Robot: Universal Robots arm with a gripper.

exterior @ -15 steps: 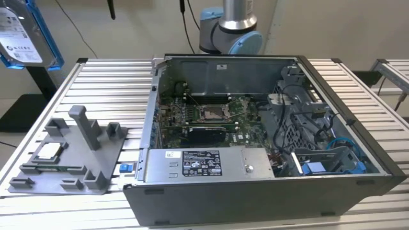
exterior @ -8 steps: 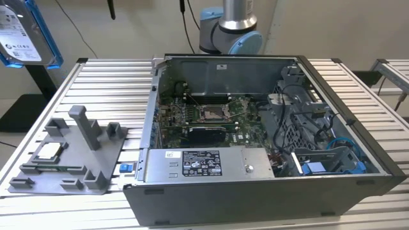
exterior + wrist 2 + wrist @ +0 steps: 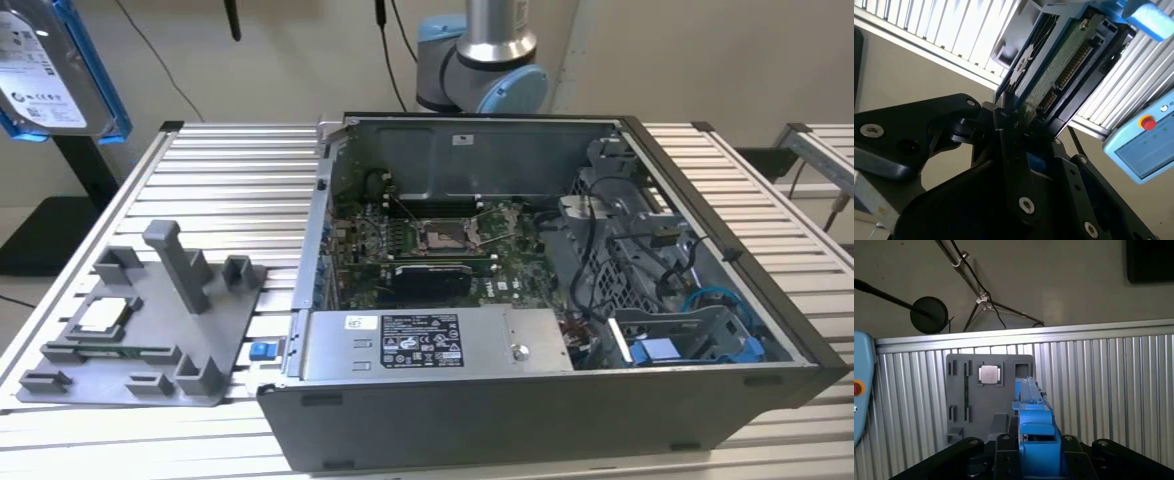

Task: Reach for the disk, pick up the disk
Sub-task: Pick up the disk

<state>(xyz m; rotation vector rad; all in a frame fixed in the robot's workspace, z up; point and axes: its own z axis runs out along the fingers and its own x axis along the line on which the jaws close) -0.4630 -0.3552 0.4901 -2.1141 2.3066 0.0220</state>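
In the exterior view the disk (image 3: 51, 75) hangs high at the exterior view's left, well above the slatted surface (image 3: 227, 170). Its white label, with print too small to read, faces the camera between blue rails, and the arm (image 3: 483, 50) rises behind the open computer case (image 3: 727, 300), where a grey box (image 3: 420, 340) bears a black-and-white label. In the second wrist view the hand (image 3: 1019, 117) is clamped on the disk's edge, green circuit board showing, a light blue pendant (image 3: 1149, 145) beyond. In the first wrist view the disk stands edge-on between the black fingers (image 3: 1004, 455), above a grey tray (image 3: 989, 405) holding a square silver chip (image 3: 989, 374).
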